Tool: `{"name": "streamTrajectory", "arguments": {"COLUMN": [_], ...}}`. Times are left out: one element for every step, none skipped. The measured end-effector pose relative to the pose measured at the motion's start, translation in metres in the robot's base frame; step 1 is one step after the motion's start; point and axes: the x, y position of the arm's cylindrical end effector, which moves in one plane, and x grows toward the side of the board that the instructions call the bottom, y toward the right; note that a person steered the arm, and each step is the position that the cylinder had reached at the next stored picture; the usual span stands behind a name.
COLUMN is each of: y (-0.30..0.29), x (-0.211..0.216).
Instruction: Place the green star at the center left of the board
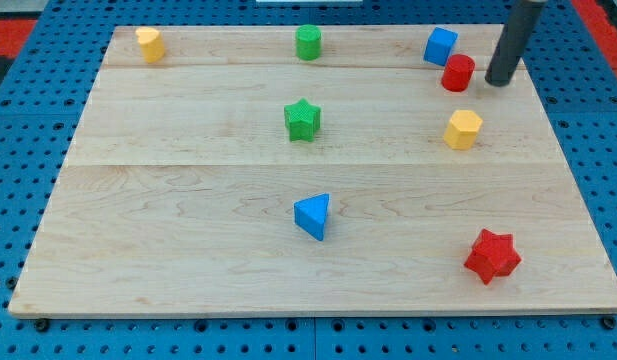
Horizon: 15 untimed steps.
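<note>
Nothing done yet: green star (302, 120) sits near board (188, 260) centre, upper half, well apart from my tip (498, 81) beside the red cylinder (457, 73); no jaws fitted.

There is only one camera. It sits up high at the near side and looks down and forward over the wooden tabletop (188, 200). The near edge looks wide and the far edge looks narrow, so the camera tilts. It is close enough that the wood nearly fills the picture, with a bit of blue pegboard (18, 130) showing on the left, right and near sides. The dark rod (513, 40) comes in from the far right corner.
</note>
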Motion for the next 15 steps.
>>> {"name": "streamTrajectory", "arguments": {"y": [-0.072, -0.153, -0.17, -0.176, -0.194, -0.273, -0.392, -0.342, -0.33, -0.321, -0.349, -0.356, -0.396, -0.405, -0.379], "x": [-0.02, 0.0, 0.028, 0.071, 0.077, 0.07, 0.063, 0.057, 0.075, 0.107, 0.118, 0.15, 0.163, 0.126, 0.122]}}
